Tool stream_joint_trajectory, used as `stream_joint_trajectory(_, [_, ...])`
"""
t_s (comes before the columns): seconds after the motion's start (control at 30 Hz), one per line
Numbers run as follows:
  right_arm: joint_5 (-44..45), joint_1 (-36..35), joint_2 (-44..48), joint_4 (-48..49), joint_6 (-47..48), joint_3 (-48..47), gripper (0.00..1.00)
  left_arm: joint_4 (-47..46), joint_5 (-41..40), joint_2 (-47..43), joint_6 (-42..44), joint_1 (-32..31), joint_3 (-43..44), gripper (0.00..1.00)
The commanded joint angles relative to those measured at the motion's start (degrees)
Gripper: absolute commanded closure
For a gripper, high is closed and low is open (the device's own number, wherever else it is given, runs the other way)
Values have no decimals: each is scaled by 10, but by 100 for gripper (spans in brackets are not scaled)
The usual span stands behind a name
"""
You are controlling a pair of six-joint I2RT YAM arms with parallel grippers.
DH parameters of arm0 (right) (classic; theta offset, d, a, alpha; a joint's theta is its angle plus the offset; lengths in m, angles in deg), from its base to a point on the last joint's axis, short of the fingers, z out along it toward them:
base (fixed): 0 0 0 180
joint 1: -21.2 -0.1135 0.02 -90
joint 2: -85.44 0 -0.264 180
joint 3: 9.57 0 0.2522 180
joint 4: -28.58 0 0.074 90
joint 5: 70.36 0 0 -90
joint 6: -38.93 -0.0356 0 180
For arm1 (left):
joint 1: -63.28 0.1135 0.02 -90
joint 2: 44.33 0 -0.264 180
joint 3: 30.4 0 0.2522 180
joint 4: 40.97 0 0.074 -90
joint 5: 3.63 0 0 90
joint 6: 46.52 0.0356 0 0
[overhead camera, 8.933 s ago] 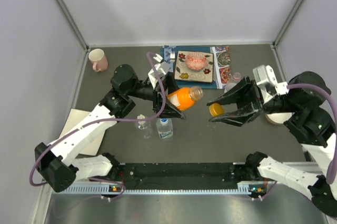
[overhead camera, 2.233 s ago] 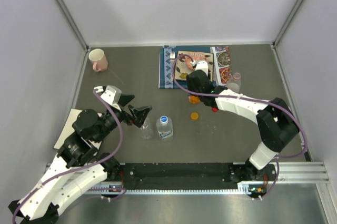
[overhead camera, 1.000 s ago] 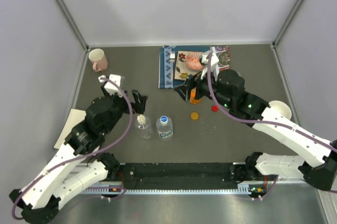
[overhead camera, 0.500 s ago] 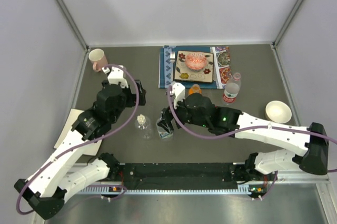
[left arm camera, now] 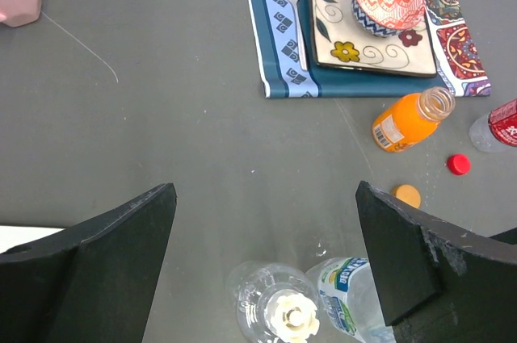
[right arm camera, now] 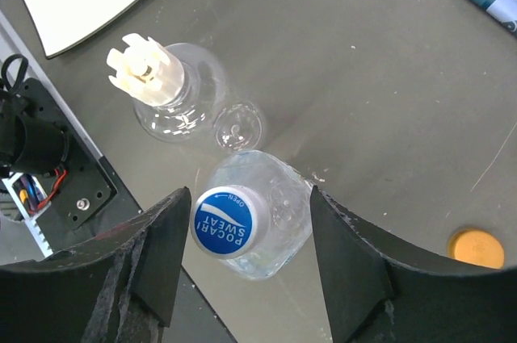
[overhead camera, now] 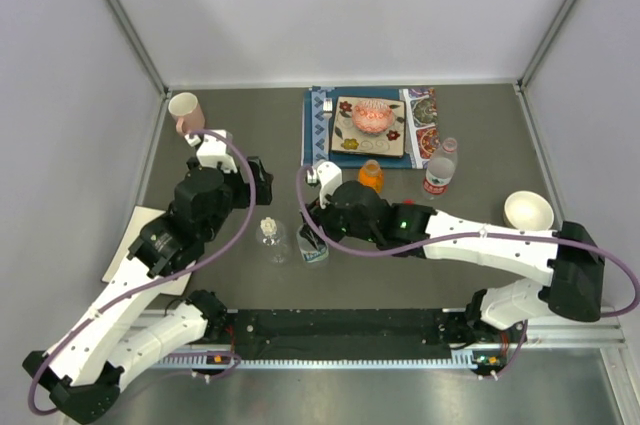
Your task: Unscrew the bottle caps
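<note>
Directly between right pincer's (right arm camera: 249, 238) jaws, blue cap (right arm camera: 222, 222).

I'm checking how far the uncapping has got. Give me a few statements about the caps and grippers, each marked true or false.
1. The orange bottle has no cap on. True.
2. The red cap lies on the table. True.
3. The blue cap lies loose on the table. False: it sits on the blue-labelled bottle, between the right gripper's fingers.
4. The left gripper holds the plain clear bottle. False: it is open and empty, apart from that bottle.
5. The white cap sits on the plain clear bottle. True.
</note>
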Motion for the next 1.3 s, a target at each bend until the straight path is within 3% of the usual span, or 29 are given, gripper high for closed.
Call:
stream_joint_trajectory(0.0, [8, -7, -5, 15, -13, -6, 41, -6, -2, -12, -5, 2, -8, 1])
stream_joint_trajectory(0.23, [13, -7, 5, 11, -20, 5, 65, -10, 1, -16, -6, 2, -16, 1])
stream_joint_trajectory(0.5, [72, -7, 95, -44, -7, -5, 78, -34, 6, -10, 8, 2, 5, 1])
stream_joint_trajectory(0.6, [144, -6, 141, -95, 6, -29, 90, -60, 16, -10, 21, 2, 24, 1])
stream_joint_trajectory(0.63, [160, 3, 152, -118, 4, -46, 100, -72, 27, -12, 25, 2, 26, 1])
stream_joint_trajectory(0.73, [136, 67, 188, -142, -37, -74, 100, -140, 112, -18, 40, 2, 27, 1])
stream_joint_trajectory(0.83, [9, 147, 219, -145, -89, -81, 100, -226, 284, -15, 42, 4, 27, 1])
stream_joint_trajectory(0.9, [-44, 174, 233, -123, -106, -81, 100, -280, 426, -7, 23, 6, 17, 1])
stream_joint_trajectory(1.1, [-162, 227, 271, -39, -178, -77, 100, -494, 674, 58, -89, 30, 7, 1])
stream_joint_trajectory(1.13, [-188, 231, 274, -25, -186, -75, 100, -561, 686, 64, -123, 32, -7, 1])
stream_joint_trajectory(1.27, [-229, 251, 281, 7, -215, -74, 100, -581, 716, 103, -134, 38, 5, 1])
